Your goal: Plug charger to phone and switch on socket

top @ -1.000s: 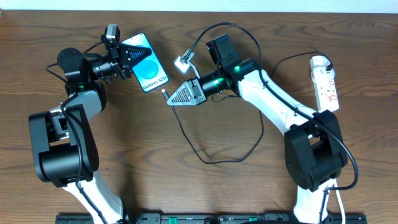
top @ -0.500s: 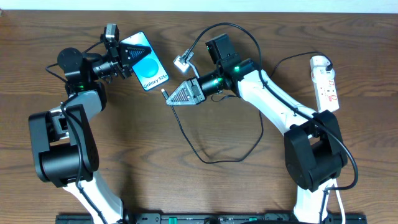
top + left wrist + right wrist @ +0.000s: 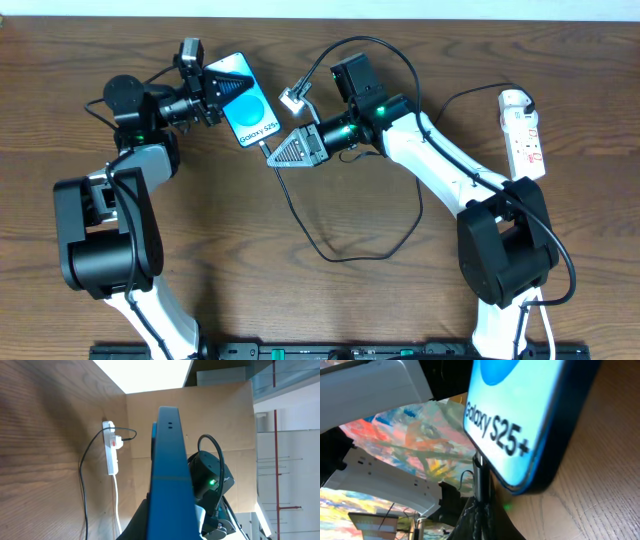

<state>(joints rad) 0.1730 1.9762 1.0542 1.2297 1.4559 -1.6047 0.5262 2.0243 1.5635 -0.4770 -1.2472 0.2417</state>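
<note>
Upper centre: left gripper [image 3: 216, 88] clamps the phone [image 3: 252, 112]; right gripper [image 3: 272, 158] pinches the charger [image 3: 264, 149] tip just at the phone's lower edge.

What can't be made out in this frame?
- Whether the charger's plug tip is seated: right wrist view, the edge of the phone hides the port.
- Switch position on the socket: too small overhead and in the left wrist view.
- Grip of the left tool: left wrist view, the phone covers it.
</note>
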